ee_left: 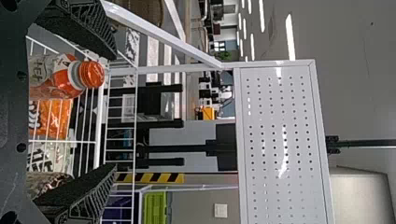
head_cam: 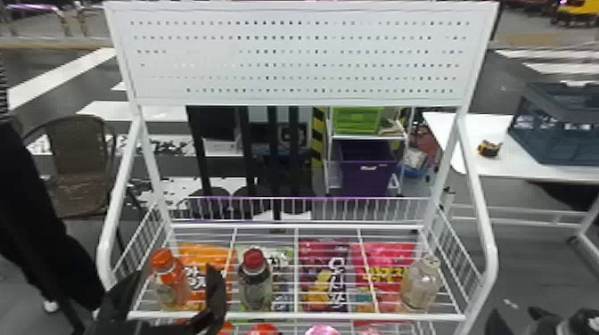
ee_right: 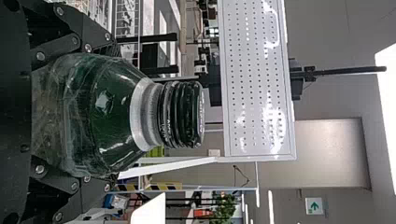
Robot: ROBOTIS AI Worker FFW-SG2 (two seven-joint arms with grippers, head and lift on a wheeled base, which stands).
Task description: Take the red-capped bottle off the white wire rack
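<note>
Left tool: fingers apart at white wire rack's left front, orange-capped bottle between, red-capped bottle nearby. My right tool: low right, clamped on dark-capped bottle.

I seem to be in a lab or workshop: I see a hazard-striped post at twelve o'clock, a purple bin at one, a white table with a crate at two.
</note>
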